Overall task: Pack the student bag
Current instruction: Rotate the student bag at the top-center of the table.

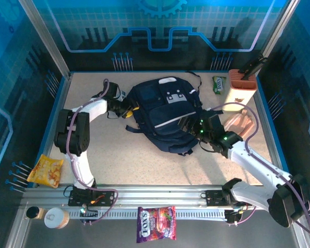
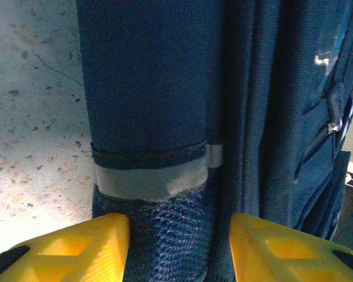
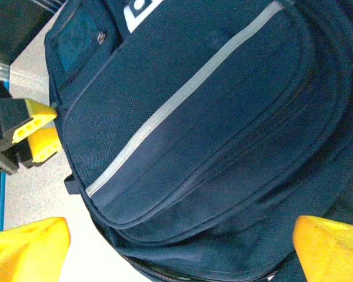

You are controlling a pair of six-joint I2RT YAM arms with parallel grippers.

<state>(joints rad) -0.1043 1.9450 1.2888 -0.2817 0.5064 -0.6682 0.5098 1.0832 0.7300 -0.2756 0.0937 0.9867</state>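
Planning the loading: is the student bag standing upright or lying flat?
Lying flat: the student bag spreads across the table, front pockets and white stripe facing the overhead camera.

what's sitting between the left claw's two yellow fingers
In the left wrist view, a mesh-covered side part of the large dark navy fabric backpack, with a pale grey band across it, sits between the jaws of the left claw.

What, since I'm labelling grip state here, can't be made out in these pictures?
Left wrist view: the left jaws flank a fold of the student bag; the bottom edge cuts them off, so grip is unclear.
Right wrist view: the right jaws are mostly cut off at the bottom corners.
Top view: the green packet has print too small to read.
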